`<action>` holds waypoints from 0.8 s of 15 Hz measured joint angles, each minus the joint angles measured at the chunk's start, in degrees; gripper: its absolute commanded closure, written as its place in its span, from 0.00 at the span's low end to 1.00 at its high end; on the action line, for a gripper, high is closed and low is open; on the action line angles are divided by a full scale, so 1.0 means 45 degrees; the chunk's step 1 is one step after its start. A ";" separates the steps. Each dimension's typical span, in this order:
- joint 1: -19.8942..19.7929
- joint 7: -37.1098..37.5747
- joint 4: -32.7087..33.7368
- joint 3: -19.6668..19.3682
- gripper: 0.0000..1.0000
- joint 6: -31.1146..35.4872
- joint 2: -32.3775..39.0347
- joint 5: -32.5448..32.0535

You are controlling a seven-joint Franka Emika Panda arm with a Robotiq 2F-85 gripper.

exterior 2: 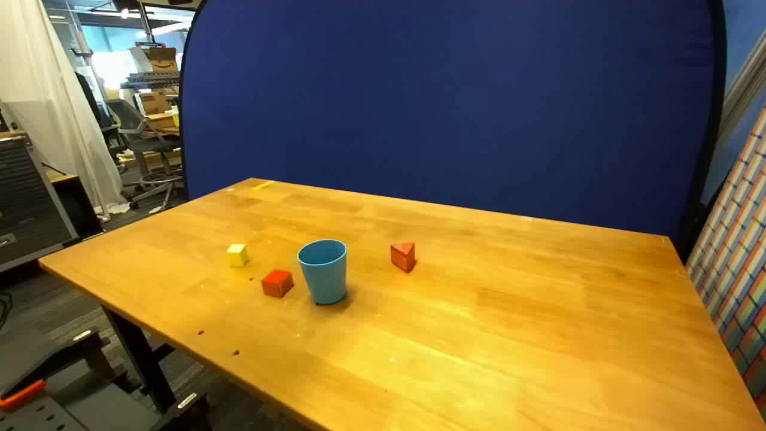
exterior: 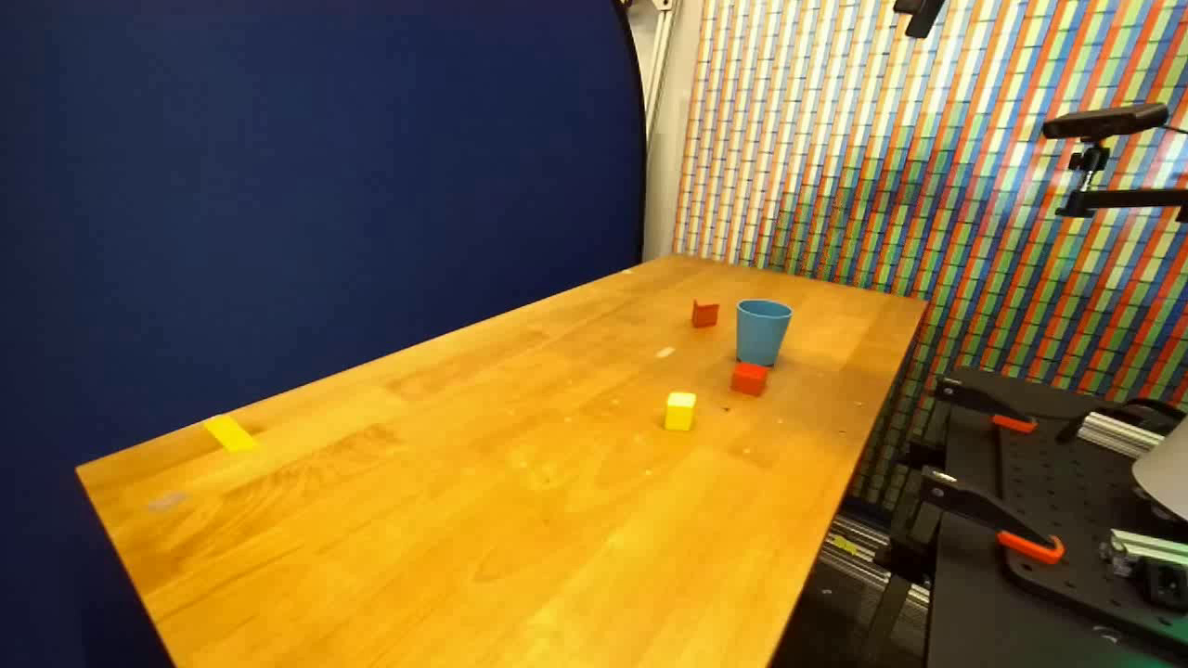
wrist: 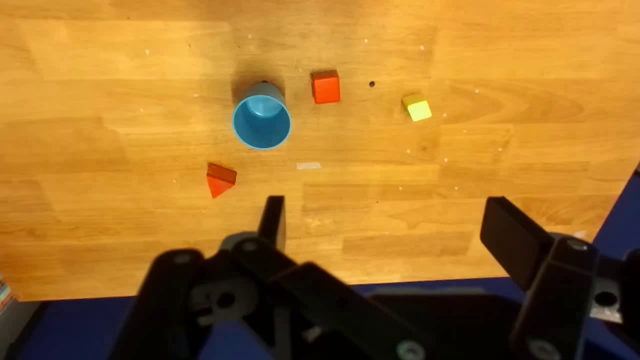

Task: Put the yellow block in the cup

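Hangs over the honey-brown wooden table (exterior 2: 508, 341) with black two-finger gripper (wrist: 385, 207) spread wide and empty, presumably to straddle the bright yellow cube (wrist: 417, 107) resting there, across a red cuboid (wrist: 326, 88) from the round light-blue cup (exterior 2: 327, 281), mouth-up as if to receive it.

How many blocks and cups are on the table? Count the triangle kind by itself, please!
Box-shaped blocks: 2, yellow block and red block
Triangle-shaped blocks: 1, triangle block
Cups: 1, blue cup
Total: 4
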 measured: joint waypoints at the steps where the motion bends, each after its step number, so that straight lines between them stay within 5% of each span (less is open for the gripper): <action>1: 0.0000 0.0000 0.0048 0.0001 0.00 0.0007 -0.0006 0.0000; 8: 0.0000 0.0005 0.0079 0.0002 0.00 -0.0008 -0.0006 0.0001; 12: 0.0295 -0.0025 0.0359 0.0016 0.00 0.0628 0.1977 0.0540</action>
